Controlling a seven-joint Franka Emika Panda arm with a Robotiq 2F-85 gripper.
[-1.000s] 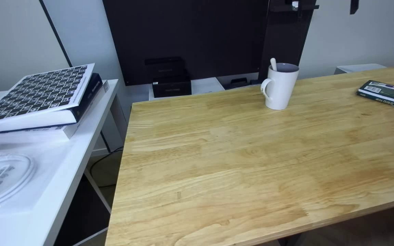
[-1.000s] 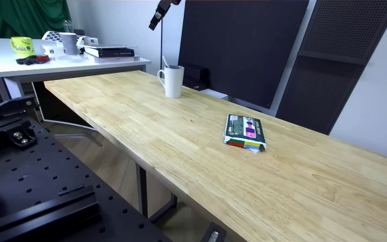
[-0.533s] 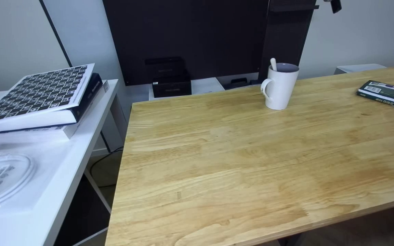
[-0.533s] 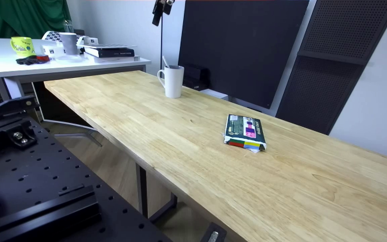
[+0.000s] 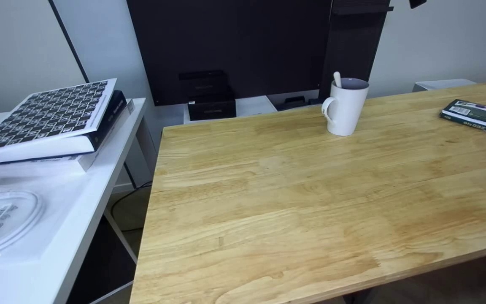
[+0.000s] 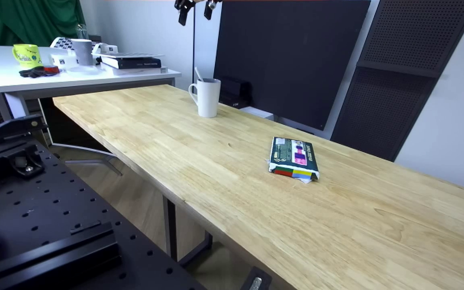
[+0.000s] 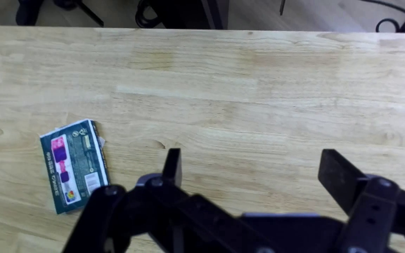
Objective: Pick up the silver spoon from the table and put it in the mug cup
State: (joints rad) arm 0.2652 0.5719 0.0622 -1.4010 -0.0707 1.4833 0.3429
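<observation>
The white mug cup stands upright on the wooden table; it also shows in an exterior view. The silver spoon leans inside the mug. Only its pale handle end sticks out above the rim on the handle side, also in an exterior view; the rest is hidden in the mug. My gripper is high above the table, apart from the mug. In the wrist view my gripper is open, with only bare wood between its fingers. The mug and spoon are out of the wrist view.
A flat dark green packet lies on the table, also in the wrist view. A white side table holds books, a yellow mug and a grey cup. A dark board stands behind the table.
My gripper has turned and risen slightly, and its two fingers now show clearly apart in an exterior view. The mug, spoon and packet have not moved.
</observation>
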